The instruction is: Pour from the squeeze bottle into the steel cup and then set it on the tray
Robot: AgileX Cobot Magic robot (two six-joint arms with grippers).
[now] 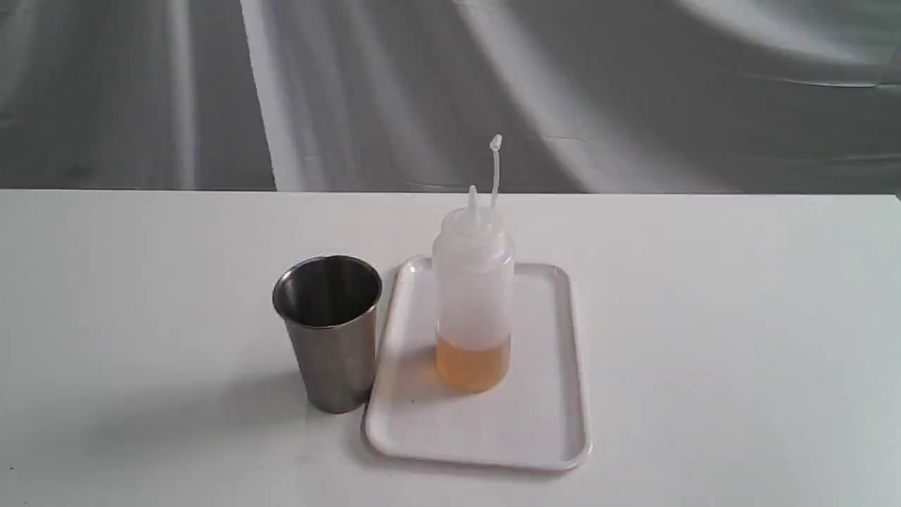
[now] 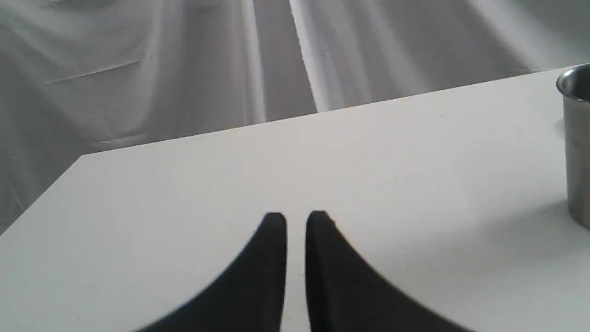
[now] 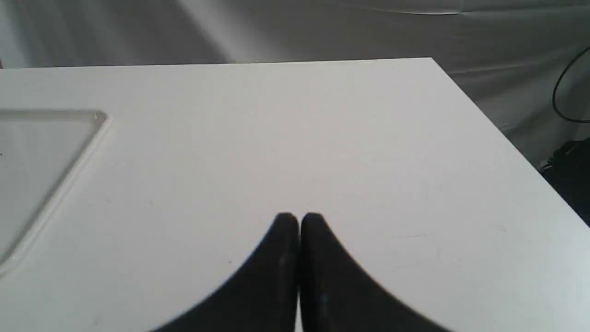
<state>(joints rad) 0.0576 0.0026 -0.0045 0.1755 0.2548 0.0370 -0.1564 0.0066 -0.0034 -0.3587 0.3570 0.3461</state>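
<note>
— What carried everything?

— A plain white table (image 1: 704, 317). It filled the lower part of the frame, and its far edge ran straight across just above the middle.

— What sat directly on it?

— A steel cup (image 1: 331, 331) stood upright left of centre, and a white tray (image 1: 493, 429) lay flat at centre. The cup was just beside the tray's left rim; I couldn't tell whether they touched.

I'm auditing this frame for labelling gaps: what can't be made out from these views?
Inside the steel cup: exterior view, dark reflective interior hides any liquid.
Most of the steel cup: left wrist view, cut by frame edge.
The tray: right wrist view, only a corner in frame.
The left gripper and right gripper: outside the exterior view's frame.
</note>
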